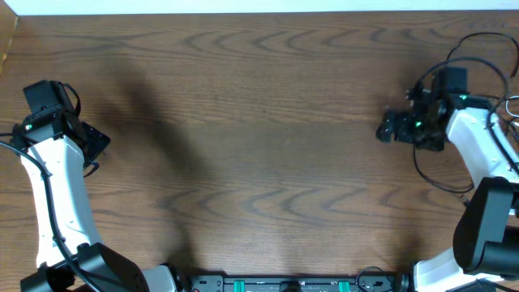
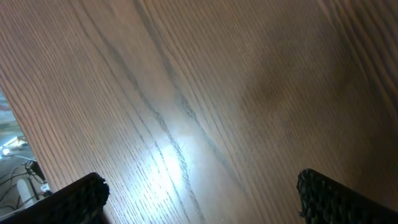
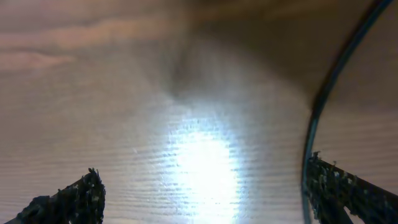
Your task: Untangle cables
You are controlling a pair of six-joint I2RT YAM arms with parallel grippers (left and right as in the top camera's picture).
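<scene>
A thin black cable [image 1: 434, 180] curves over the wooden table beside my right arm, and more thin black loops [image 1: 478, 39] lie at the far right. In the right wrist view a thin dark cable [image 3: 329, 81] runs from the top right down along the inner side of the right finger; I cannot tell whether it touches. My right gripper [image 1: 388, 127] [image 3: 202, 180] is open with only that cable and bare wood between its fingers. My left gripper [image 1: 96, 139] [image 2: 199, 186] is open and empty over bare wood at the far left, far from any cable. No plugs show.
A bit of pale cord [image 1: 512, 105] shows at the table's right edge. The table's left edge [image 2: 12, 118] is close to my left gripper, with loose wires [image 2: 18, 180] beyond it. The arm bases stand along the front edge.
</scene>
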